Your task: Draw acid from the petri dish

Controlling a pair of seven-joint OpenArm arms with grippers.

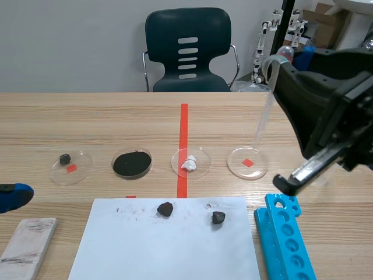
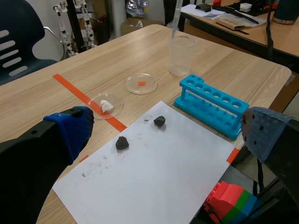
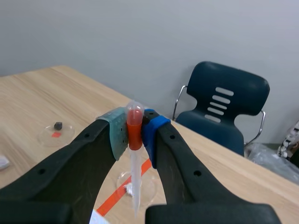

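Four petri dishes [image 1: 238,165] stand in one row on the tabletop [image 1: 87,122], and there are three small dark stones [image 1: 165,209], one in a dish and two on the paper [image 1: 169,251]. I count also one sheet of this paper, one blue tube rack [image 1: 288,239], one pipette [image 3: 135,177], one clear beaker [image 2: 181,56], one pale block [image 1: 26,248] and one chair [image 1: 187,29].
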